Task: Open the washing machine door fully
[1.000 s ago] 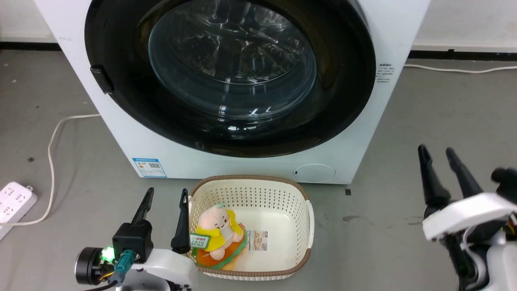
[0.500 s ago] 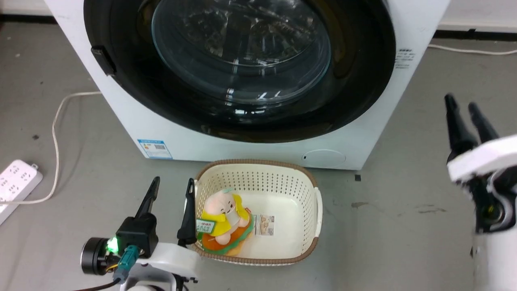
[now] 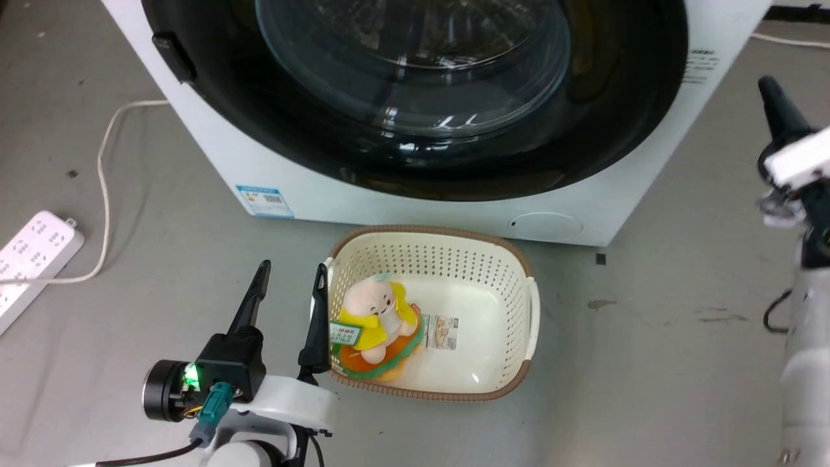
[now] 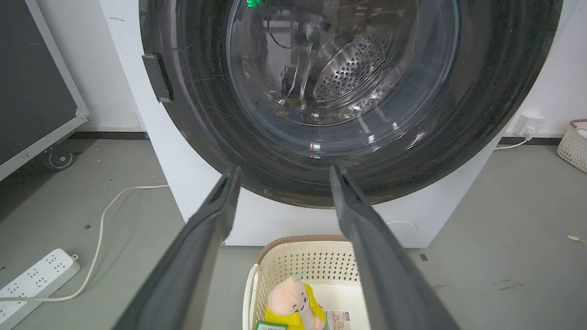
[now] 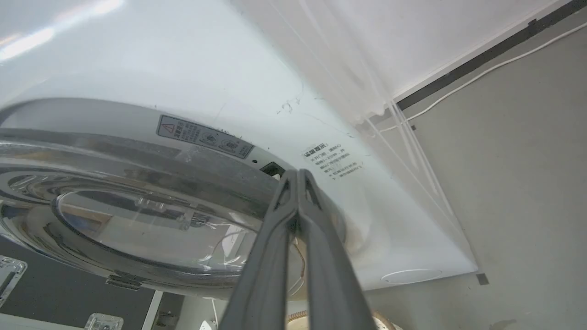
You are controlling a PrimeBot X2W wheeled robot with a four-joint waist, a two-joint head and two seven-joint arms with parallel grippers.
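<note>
The washing machine (image 3: 402, 211) is a white box, and its door (image 3: 622, 117), a glossy black disc with a clear glass bowl, lies against the front. My right gripper (image 3: 770, 87) is raised off the machine's right side, level with the door's right rim. In the right wrist view its fingertips (image 5: 296, 176) are pressed together with nothing between them, pointing at a dark slot by the rim of the door (image 5: 137, 220). My left gripper (image 3: 293, 267) stands open low in front, beside the basket. In the left wrist view its fingers (image 4: 285, 170) frame the door (image 4: 495, 114).
A cream perforated basket (image 3: 512, 259) with a plush toy (image 3: 376, 318) sits on the floor right before the machine. A white power strip (image 3: 32, 256) and its cable (image 3: 104, 168) lie at the left. A small black block (image 3: 174, 57) sits on the door's left rim.
The head camera has shifted. My right gripper has moved forward from beside the machine to the door's right rim, and its fingers have come together. The left gripper has stayed open by the basket.
</note>
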